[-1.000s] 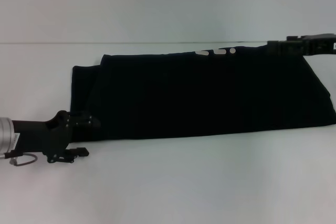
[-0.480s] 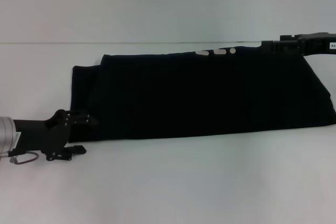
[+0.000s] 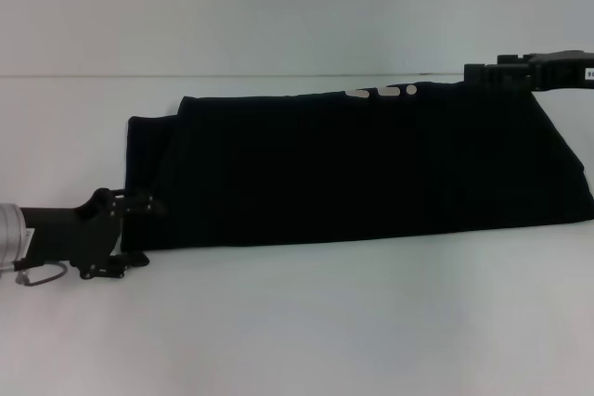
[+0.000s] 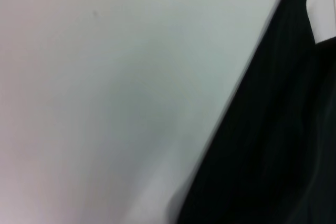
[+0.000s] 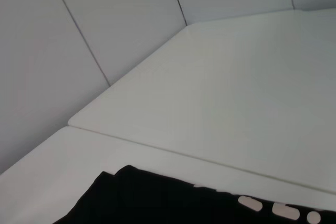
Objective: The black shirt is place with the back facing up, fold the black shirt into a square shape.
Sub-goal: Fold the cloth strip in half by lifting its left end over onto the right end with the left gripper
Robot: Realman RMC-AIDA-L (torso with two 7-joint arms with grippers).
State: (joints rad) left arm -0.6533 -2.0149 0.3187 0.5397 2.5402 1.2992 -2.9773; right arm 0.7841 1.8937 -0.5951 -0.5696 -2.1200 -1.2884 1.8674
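Lying across mid-frame on the white bench (image 3: 297, 322), the black shirt (image 3: 353, 169) is folded lengthwise; left end effector (image 3: 125, 234) lower left, right end effector (image 3: 478, 71) upper right, grip unclear on both.

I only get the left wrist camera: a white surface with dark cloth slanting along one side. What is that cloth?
Observer: The head view shows it whole: the black shirt, folded into a long band across the white table.
Operator: Where is the arm carrying my camera?
Observer: The left gripper is at the shirt's near left corner.
Operator: Is there a second arm?
Observer: Yes, the right gripper is at the shirt's far edge, near its right end.
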